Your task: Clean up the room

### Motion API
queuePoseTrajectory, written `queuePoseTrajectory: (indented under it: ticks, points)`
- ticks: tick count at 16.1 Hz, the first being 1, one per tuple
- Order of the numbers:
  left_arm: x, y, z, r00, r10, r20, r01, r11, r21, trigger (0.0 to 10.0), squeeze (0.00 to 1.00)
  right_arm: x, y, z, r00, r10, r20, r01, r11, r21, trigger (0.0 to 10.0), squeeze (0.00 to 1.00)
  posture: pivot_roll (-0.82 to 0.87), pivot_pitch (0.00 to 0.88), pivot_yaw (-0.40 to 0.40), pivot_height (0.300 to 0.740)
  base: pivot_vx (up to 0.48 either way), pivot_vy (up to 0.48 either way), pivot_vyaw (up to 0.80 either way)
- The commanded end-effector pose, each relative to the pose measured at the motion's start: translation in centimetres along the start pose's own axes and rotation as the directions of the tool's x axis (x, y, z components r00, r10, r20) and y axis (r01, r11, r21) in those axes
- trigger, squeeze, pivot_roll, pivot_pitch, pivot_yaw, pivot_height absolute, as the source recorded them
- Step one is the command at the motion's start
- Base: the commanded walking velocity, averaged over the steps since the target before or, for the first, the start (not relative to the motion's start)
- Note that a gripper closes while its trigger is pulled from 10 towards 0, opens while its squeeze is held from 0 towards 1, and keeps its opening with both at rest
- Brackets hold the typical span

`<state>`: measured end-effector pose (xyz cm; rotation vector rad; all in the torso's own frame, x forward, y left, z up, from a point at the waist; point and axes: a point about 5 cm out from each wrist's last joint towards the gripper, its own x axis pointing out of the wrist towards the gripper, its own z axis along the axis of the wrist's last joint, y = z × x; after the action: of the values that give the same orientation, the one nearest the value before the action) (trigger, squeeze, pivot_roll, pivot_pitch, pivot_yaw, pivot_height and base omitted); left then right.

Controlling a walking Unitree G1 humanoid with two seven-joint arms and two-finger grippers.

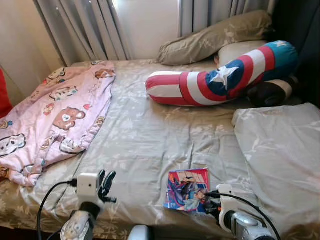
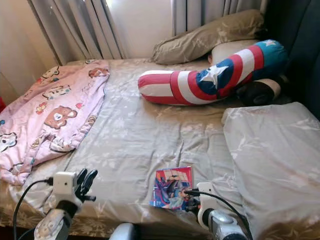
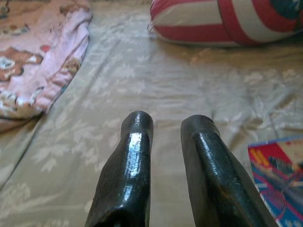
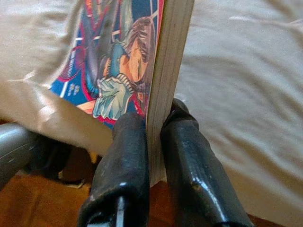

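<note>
My right claw (image 4: 154, 137) is clamped on a comic book (image 1: 188, 189), one finger (image 4: 120, 156) on the illustrated cover and the other on the opposite face, with the page edge running between them. The comic book is at the near edge of the bed (image 1: 145, 135), right of centre, its cover facing the camera in the head views.

My left claw (image 3: 165, 127) is empty and hovers above the sheet near the bed's front edge, left of the comic book and apart from it. Its two fingers stand parallel with a narrow gap between them and grip nothing.

A pink blanket (image 1: 50, 117) with a bear print lies crumpled on the left side of the bed. A long bolster (image 1: 220, 77) in red and white stripes, with a blue section and a white star, lies across the far right part of the bed. Behind it, two pillows (image 1: 215, 37) rest near the curtains (image 1: 85, 25). A folded grey-green duvet (image 1: 280, 145) covers the right side, just beside the comic book.
</note>
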<state>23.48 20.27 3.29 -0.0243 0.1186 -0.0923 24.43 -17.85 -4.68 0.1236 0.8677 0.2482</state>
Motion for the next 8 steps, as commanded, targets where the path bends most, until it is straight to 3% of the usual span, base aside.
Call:
queuePoseTrajectory:
  ticks: [1, 4, 8]
  points:
    - [-0.3, 0.0, 0.2, 1.0, -0.007, -0.01, 0.007, 1.0, 0.021, 10.0, 0.0, 0.2, 0.2, 1.1, 0.999, -0.033, 0.032, 0.033, 0.999, -0.008, 10.0, 0.0, 0.14, 0.0, 0.111, 0.649, 0.0, 0.0, 0.0]
    - [-1.6, 0.0, 0.0, 1.0, 0.005, -0.029, -0.005, 1.0, 0.018, 10.0, 0.0, 0.2, -0.3, 1.1, 0.993, -0.118, 0.017, 0.118, 0.993, -0.018, 10.0, 0.0, 0.16, 0.031, 0.107, 0.649, 0.0, 0.0, 0.0]
    - [-2.3, 0.1, -0.1, 0.999, 0.011, -0.053, -0.011, 1.0, 0.011, 10.0, 0.0, 0.3, -0.1, 1.7, 0.994, -0.106, 0.011, 0.106, 0.994, -0.018, 10.0, 0.0, 0.16, 0.051, 0.102, 0.649, 0.0, 0.0, 0.0]
